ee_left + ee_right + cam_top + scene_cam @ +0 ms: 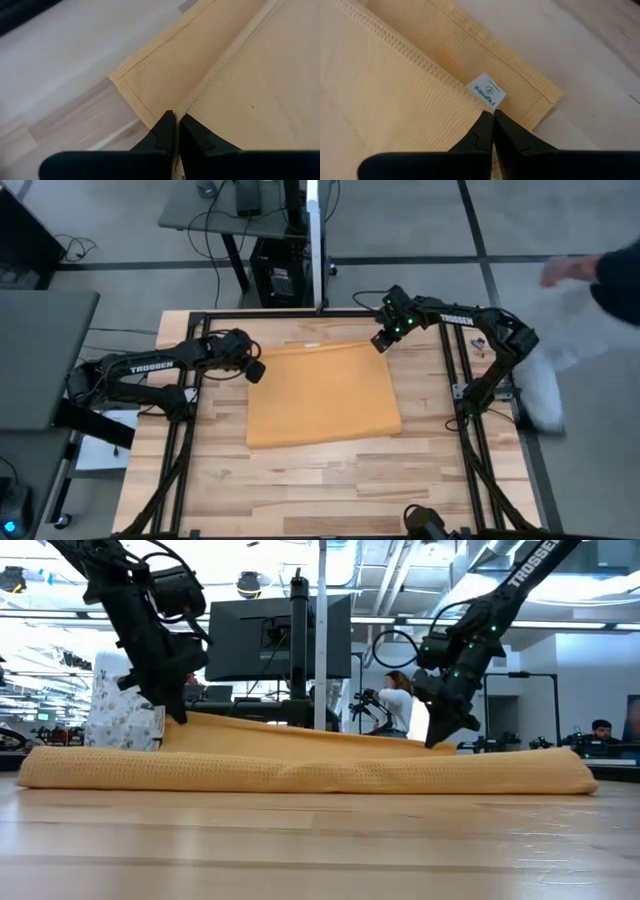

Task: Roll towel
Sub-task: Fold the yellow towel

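The mustard-orange towel (320, 395) lies spread on the wooden table, with an upper layer over a lower one at its far edge. My left gripper (255, 370) is shut on the towel at its far-left corner. My right gripper (382, 340) is shut on it at its far-right corner, beside the small white tag (486, 91). In the low view the far edge (310, 732) runs slightly raised between my left gripper (175, 712) and my right gripper (438, 740). The near part (300, 772) rests on the table. My left gripper pinches the upper layer's stitched edge (192, 102) between its two fingers, near the far-left corner, coming down from above at a slant. The lower layer's corner (122, 82) lies flat on the table beyond the fingers. My right gripper pinches the upper layer's hemmed edge (470, 100) between its two fingers, right beside the white tag, coming down from above at a slant. The lower layer's corner (547, 97) lies flat on the table beyond the fingers.
A black frame (455, 390) runs along the table's sides. Bare wood (330, 480) lies between the towel and the near edge. A person's arm (590, 270) shows beyond the far right corner. Another person (400, 700) stands in the room behind.
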